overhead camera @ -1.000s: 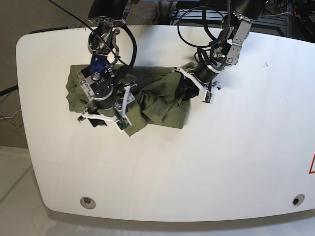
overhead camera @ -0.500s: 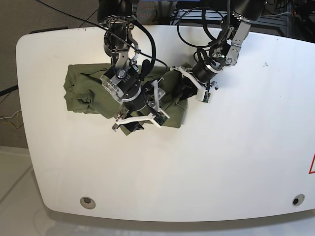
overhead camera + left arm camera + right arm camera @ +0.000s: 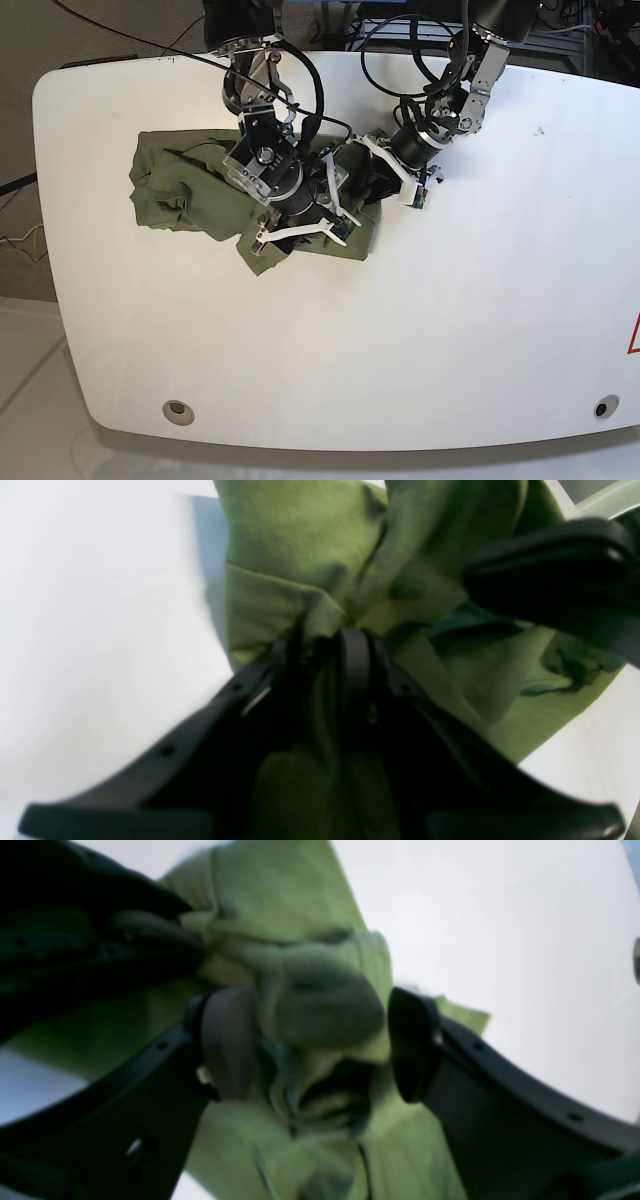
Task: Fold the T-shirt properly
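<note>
T-shirt [image 3: 185, 190]: olive green, crumpled, lying on the white table [image 3: 450, 320] in the far-left part of the tabletop. Not flat. One bunched mass spreads out toward the table's left edge; the rest is gathered into a rumpled heap under and between the two arms, with a loose flap hanging toward the near side of the heap.

Left gripper [image 3: 325, 645]: at the right end of the T-shirt heap. Left wrist view shows the two black fingers [image 3: 354, 655] drawn close together with a ridge of green cloth pinched between them; fabric rises in folds above the fingertips and passes down between the finger bases. Reads as clamped on the T-shirt. A dark blurred shape, part of the other arm, crosses the upper right of that view, just beside the cloth. Bare table shows to the left of the cloth there.

Right gripper [image 3: 320, 1040]: over the middle of the T-shirt heap, just beside the left gripper in the base view. Right wrist view shows the fingers [image 3: 230, 1040] spread wide, with a rounded lump of cloth sitting in the gap. The lump touches or nearly touches the one pad; it stands apart from the other pad. Reads as open around the fabric, not closed on it. View is blurred, so fine contact cannot be told.

Base view: white finger parts of both grippers overlap the green cloth; the two wrists are close together above the heap.
</note>
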